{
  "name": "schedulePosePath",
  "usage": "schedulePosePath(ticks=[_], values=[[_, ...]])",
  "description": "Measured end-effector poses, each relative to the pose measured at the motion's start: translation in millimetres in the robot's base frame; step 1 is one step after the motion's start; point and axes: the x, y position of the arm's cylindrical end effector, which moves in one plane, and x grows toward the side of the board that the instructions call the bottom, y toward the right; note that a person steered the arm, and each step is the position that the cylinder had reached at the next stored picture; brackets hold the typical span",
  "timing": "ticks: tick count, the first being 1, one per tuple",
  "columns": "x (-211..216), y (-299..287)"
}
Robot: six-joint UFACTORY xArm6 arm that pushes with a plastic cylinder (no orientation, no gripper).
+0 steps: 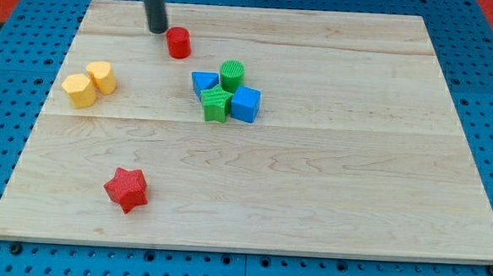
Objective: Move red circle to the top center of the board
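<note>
The red circle (179,43) is a small red cylinder standing on the wooden board (312,184), near the view's top, left of centre. My tip (157,29) is the lower end of the dark rod that comes down from the view's top. It sits just to the left of the red circle and slightly above it in the view, with no visible gap between them.
Two yellow blocks (89,83) lie side by side at the left. A cluster of a green cylinder (232,73), green star (216,104) and two blue blocks (245,103) sits near the centre. A red star (126,188) lies at the lower left.
</note>
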Motion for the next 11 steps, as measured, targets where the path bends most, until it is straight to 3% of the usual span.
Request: schedulePosePath(ticks=[1,2,4,5,6,8,9,10,11], values=[[24.1,22.0],[26.5,87.2],[51.6,96.1],[56.7,150.3],[21.1,164.8],[50.8,206.5],[28.4,237.3],[3.3,194.6],[61.2,238.3]])
